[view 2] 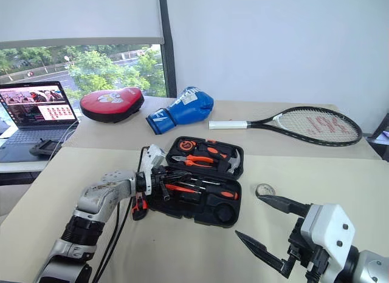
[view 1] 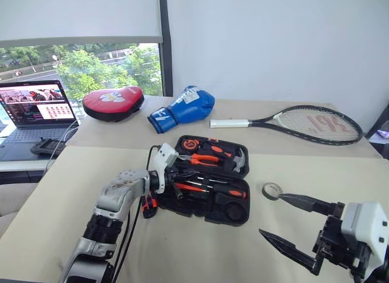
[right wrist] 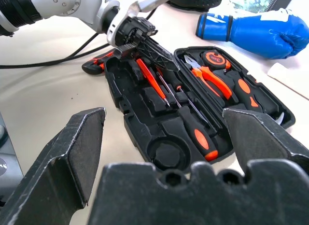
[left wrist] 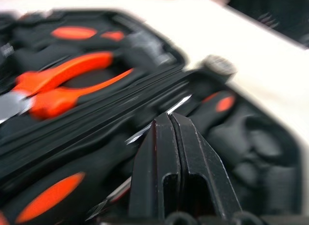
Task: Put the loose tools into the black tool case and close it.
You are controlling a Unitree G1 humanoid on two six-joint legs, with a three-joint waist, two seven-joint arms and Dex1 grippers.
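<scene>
The black tool case lies open on the tan table. Two screwdrivers with orange-black handles and a small orange screwdriver rest in its near half. My left gripper hovers low over that half's left end with its fingers pressed shut; a thin steel shaft runs right behind them, and I cannot tell if it is pinched. The orange-black utility knife lies on the table just left of the case. The small tape roll sits right of the case. My right gripper hangs open near the roll, holding nothing.
Orange-handled pliers and a hammer sit in the case's far half. Behind are a blue boxing glove, a red pad and a tennis racket. A laptop stands at far left.
</scene>
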